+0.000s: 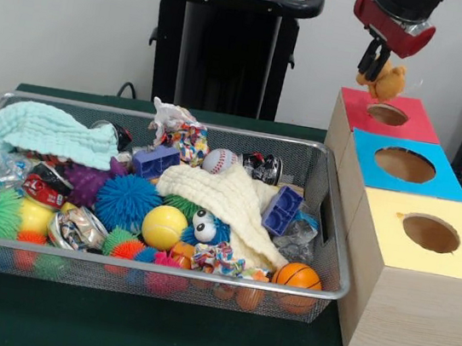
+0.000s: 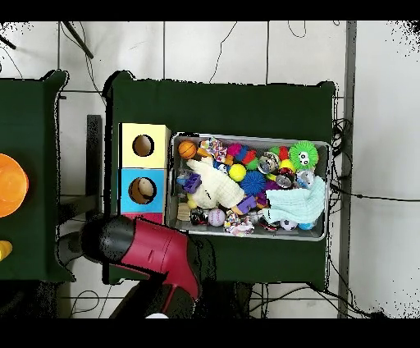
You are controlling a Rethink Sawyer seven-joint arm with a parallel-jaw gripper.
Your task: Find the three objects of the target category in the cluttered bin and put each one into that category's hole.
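Note:
The bin (image 1: 331,290) is a silver wire-mesh basket full of toys, on the green table; it also shows in the overhead view (image 2: 324,190). The hole (image 1: 387,115) is the round cut-out in the red-topped box, the farthest of three boxes. My gripper (image 1: 376,71) hangs just above and a little left of that hole, shut on a small tan plush toy (image 1: 388,81). In the overhead view the arm (image 2: 143,246) covers the red box and the gripper.
The blue-topped box (image 1: 404,165) and yellow-topped box (image 1: 429,234) stand in a row nearer the camera, right of the bin. In the bin lie a cream cloth (image 1: 226,207), a mint cloth (image 1: 43,134), spiky balls, a yellow ball (image 1: 163,226) and a mini basketball (image 1: 297,276).

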